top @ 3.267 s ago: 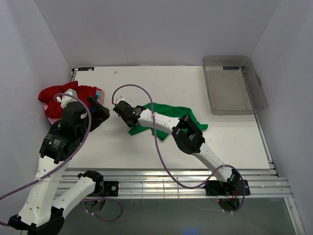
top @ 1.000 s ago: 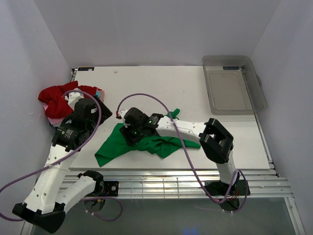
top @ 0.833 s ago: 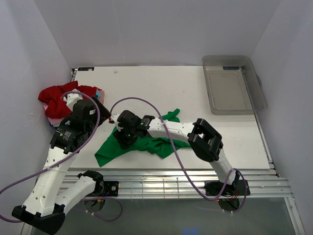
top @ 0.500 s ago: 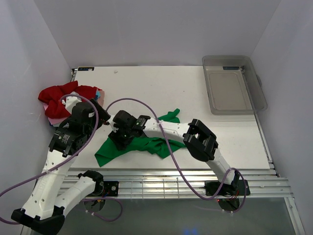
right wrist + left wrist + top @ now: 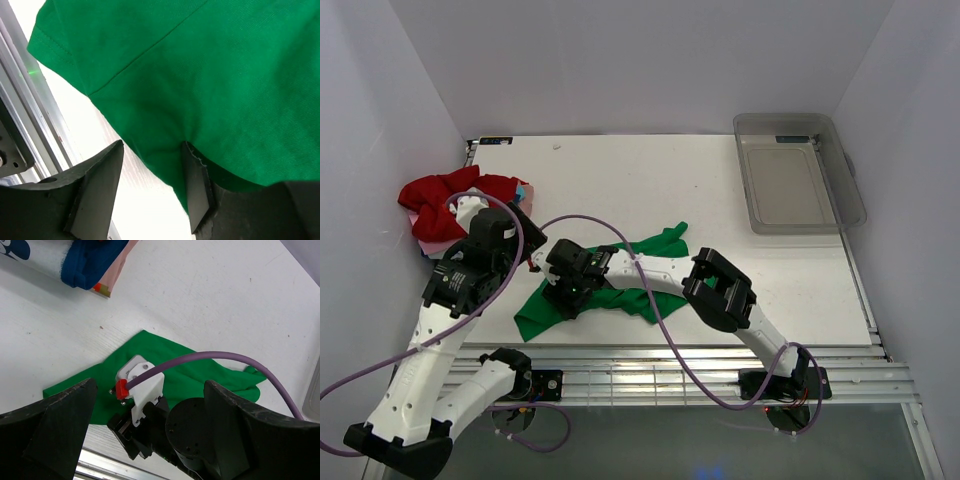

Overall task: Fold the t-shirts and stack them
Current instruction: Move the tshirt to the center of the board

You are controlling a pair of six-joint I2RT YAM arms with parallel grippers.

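Shirts lie on a white desk (image 5: 720, 170) with two robot arms reaching over it. A bright green t-shirt (image 5: 620, 290) is spread out, rumpled, near the desk's front edge, left of centre. The right fingers (image 5: 95, 190) are down on its left part and stand apart. Green cloth lies in the gap between them, close to the hem, and one finger touches a small pucker. The left fingers (image 5: 60, 415) hang above the same shirt, spread wide and holding nothing. At the desk's left edge a red t-shirt (image 5: 435, 195) sits heaped on a pink and white t-shirt (image 5: 85, 262) with blue print, apart from the green one. A clear plastic bin (image 5: 855, 200) stands at the far right corner.
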